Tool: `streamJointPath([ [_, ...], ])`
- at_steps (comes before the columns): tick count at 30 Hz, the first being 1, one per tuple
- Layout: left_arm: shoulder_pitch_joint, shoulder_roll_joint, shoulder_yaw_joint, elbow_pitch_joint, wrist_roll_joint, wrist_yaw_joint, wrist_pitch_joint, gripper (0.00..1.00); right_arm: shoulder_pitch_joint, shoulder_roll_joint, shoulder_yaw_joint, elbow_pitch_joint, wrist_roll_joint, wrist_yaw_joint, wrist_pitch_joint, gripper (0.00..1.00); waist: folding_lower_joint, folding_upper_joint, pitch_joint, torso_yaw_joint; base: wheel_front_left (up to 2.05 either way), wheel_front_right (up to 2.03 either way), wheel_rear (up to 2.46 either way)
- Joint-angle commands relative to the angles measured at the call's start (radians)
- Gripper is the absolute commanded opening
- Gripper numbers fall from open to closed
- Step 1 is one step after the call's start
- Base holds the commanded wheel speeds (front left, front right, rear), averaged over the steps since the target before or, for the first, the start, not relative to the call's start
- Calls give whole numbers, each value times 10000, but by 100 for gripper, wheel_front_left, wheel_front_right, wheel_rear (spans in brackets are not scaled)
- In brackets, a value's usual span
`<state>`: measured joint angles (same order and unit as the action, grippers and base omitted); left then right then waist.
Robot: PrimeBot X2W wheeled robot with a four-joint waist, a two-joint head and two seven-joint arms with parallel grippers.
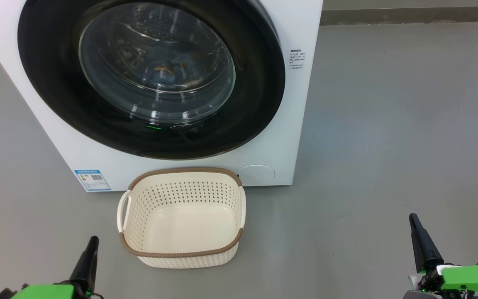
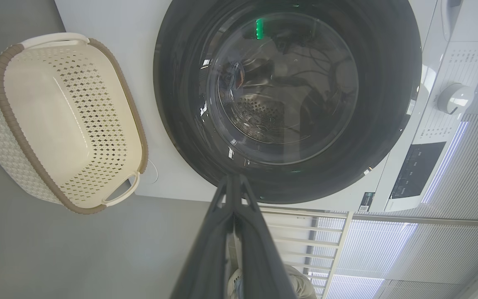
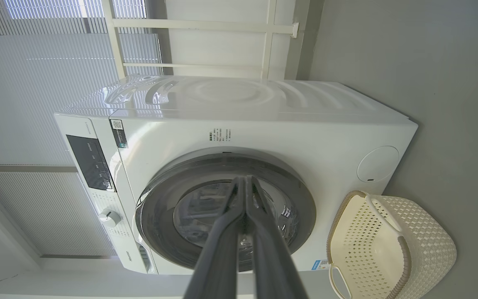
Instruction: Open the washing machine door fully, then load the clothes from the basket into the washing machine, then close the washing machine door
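Observation:
The white washing machine (image 1: 301, 104) stands on the grey floor with its round black washing machine door (image 1: 259, 83) shut flat against the front. Through the glass I make out blue and orange clothes (image 1: 172, 68) inside the drum. In front of it sits the cream basket (image 1: 181, 253), its bare bottom showing. My left gripper (image 1: 91, 245) is shut at the lower left, short of the basket. Far right of the basket, my right gripper (image 1: 414, 222) is also shut, holding nothing. The wrist views show the door (image 2: 388, 83) (image 3: 160, 207), the basket (image 2: 15, 124) (image 3: 430, 241), and the closed left gripper (image 2: 232, 180) and right gripper (image 3: 245, 180).
A blue label (image 1: 92, 180) and a round service flap (image 1: 257, 172) mark the machine's lower front. Its control panel and dial (image 2: 454, 97) sit along the top. Window blinds (image 3: 35, 83) and a white frame stand behind the machine. Grey floor (image 1: 388, 145) stretches to the right.

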<state>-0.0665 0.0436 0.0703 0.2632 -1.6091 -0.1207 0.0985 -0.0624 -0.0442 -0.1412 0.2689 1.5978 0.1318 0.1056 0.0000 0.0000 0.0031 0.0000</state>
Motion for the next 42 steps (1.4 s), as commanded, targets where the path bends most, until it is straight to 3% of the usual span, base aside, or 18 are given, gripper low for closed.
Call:
streamJointPath([
  [1,-407,140,339,-183,-74,-100,71,0,-456,-60,273,-242,108,-11,78,0,0,0,0,0,0,0,0],
  [42,-411,106,389,-182,-33,-100,110,0,-456,-60,274,-242,109,-11,76,0,0,0,0,0,0,0,0],
])
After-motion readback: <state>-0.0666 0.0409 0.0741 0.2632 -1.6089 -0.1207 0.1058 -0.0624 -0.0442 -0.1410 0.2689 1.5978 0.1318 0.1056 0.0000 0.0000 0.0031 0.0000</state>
